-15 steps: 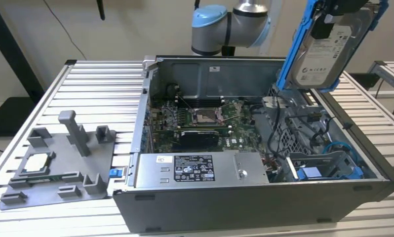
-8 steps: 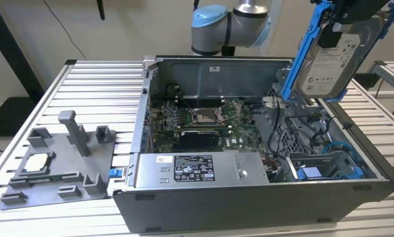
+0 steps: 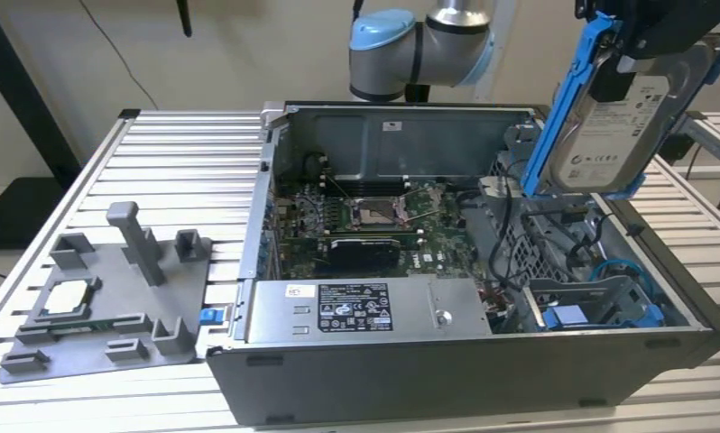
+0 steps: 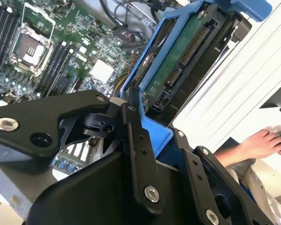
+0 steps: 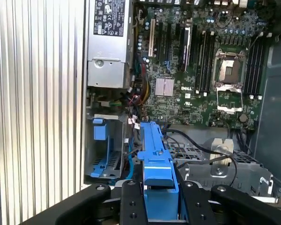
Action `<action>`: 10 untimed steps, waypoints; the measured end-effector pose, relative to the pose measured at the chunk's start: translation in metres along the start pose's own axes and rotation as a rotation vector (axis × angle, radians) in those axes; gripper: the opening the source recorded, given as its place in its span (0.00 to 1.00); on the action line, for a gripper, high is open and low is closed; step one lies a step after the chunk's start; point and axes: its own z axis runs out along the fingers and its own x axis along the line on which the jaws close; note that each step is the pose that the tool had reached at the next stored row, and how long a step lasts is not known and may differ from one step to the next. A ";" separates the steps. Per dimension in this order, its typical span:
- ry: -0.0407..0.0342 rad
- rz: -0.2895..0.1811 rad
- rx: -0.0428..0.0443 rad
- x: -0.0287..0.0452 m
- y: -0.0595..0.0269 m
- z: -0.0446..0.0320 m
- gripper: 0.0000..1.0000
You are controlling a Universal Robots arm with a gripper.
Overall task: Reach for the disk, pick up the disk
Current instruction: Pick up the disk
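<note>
Disk (image 3: pixel 611 117), flat silver-metal hard drive with white printed label and bright blue plastic side rails, clamped between the black fingers of the gripper (image 5: pixel 155 199). Jaws closed onto the blue rail, nothing loose between them. Hangs upright, long axis running straight down from the jaws, lifted clear above the open grey computer case (image 3: pixel 456 379) at the exterior view's right. Green underside with connector pins facing the second wrist view (image 4: pixel 182 61). Empty blue drive bay (image 5: pixel 100 150) below. Label print and the white sticker on the grey power-supply box (image 3: pixel 360 311) left unread. Hand (image 4: pixel 255 143) near the edge of the second wrist view.
</note>
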 end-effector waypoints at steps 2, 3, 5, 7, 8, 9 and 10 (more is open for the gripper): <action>0.0008 0.005 0.0057 0.0035 0.0003 0.0021 0.00; 0.0010 0.007 0.0077 0.0052 0.0004 0.0032 0.00; 0.0014 0.013 0.0079 0.0089 0.0008 0.0056 0.00; 0.0019 0.019 0.0081 0.0130 0.0010 0.0076 0.00; 0.0021 0.021 0.0082 0.0154 0.0012 0.0086 0.00; 0.0021 0.023 0.0083 0.0181 0.0013 0.0099 0.00; 0.0023 0.024 0.0083 0.0209 0.0015 0.0111 0.00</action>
